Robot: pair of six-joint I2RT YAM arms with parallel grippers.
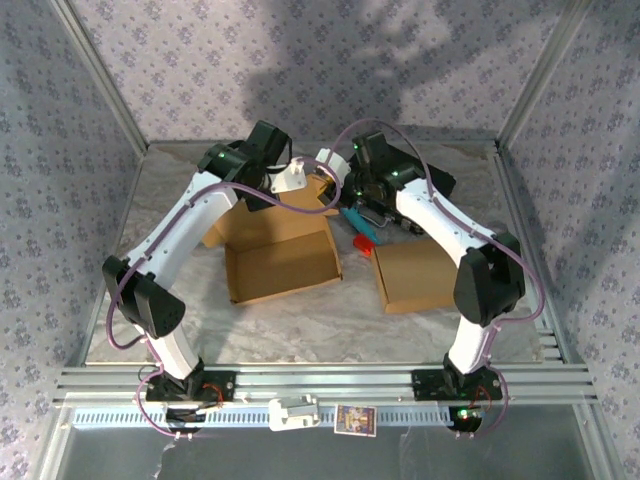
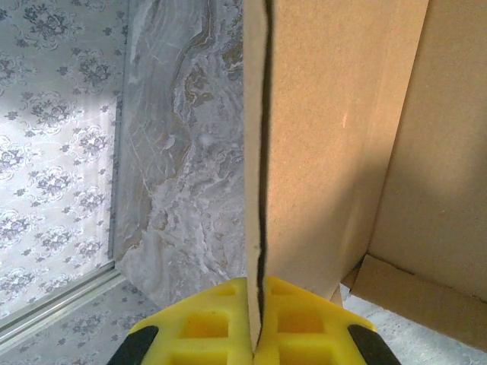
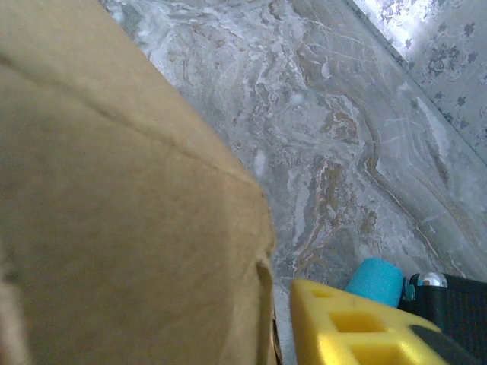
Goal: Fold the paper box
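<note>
Left hand [image 2: 256, 334]: nearest the left wrist lens; yellow fingers [image 2: 202, 327] are pressed together on the top edge of an upright cardboard wall, with only the sheet between them.
Paper box [image 1: 282, 262]: tan and open-topped, it sits on the table left of centre. Its far wall is the panel in the left hand's pinch. From the left wrist, the inside corner and a low flap show to the right of the held edge.
Table [image 1: 300, 325]: grey marbled surface, enclosed by patterned walls [image 1: 60, 150].
Teal-handled tool [image 1: 358, 220]: lies on the table between the paper box and the right arm, with a red part at its near end. In the right wrist view its teal end sits just beside the finger.
Right hand [image 1: 350, 192]: at the box's far right corner. One yellow finger [image 3: 342, 327] is visible, with tan cardboard just to its left; I cannot tell how wide it stands or whether it grips.
Second cardboard piece [image 1: 415, 275]: rests on the table right of centre, apart from the paper box.
</note>
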